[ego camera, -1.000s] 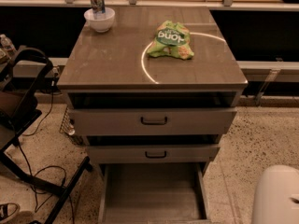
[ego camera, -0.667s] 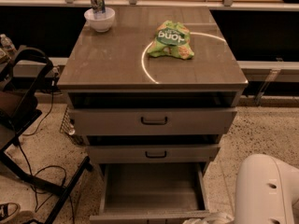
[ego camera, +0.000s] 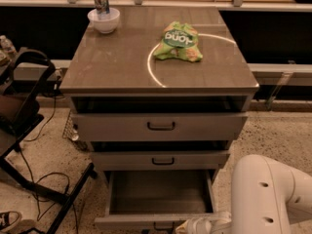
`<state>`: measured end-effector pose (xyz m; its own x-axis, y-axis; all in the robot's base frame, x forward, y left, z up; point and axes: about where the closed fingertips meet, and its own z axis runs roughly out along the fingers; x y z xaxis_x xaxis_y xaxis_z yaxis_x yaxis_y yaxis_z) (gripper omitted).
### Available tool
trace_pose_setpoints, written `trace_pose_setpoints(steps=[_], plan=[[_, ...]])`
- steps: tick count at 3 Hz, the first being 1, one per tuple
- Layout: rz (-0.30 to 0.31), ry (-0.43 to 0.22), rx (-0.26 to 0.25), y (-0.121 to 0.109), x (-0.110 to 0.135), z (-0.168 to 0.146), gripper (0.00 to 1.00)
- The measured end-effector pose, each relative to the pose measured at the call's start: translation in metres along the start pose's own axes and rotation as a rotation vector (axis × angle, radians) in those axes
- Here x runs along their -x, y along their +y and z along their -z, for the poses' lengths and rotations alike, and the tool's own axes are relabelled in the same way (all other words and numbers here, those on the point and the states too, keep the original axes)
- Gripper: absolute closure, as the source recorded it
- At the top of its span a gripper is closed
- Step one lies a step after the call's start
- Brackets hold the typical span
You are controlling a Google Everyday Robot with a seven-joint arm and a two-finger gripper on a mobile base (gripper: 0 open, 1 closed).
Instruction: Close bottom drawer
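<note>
Your gripper (ego camera: 197, 225) sits at the lower edge of the camera view, right against the front of the bottom drawer (ego camera: 158, 191); it is shut, but you cannot tell whether it grips anything. That drawer stands pulled well out beneath the middle drawer (ego camera: 161, 160), grey interior showing.

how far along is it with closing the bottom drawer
Done: the gripper is down at the bottom drawer, by the right part of its front. In hand: it is pushing the drawer in. Left: the rest of the push, since the drawer stands pulled far out with its grey inside showing.
</note>
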<state>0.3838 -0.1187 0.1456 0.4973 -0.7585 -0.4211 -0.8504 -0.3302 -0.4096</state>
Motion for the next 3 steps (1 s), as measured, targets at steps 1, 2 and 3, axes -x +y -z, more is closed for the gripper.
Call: trace_pose_setpoints(steps=[1, 2, 3], plan=[[0.000, 0.000, 0.000, 0.000, 0.000, 0.000, 1.00], [0.061, -0.006, -0.015, -0.039, -0.007, -0.009, 1.00], [0.094, -0.009, -0.024, -0.056, -0.011, -0.011, 1.00]])
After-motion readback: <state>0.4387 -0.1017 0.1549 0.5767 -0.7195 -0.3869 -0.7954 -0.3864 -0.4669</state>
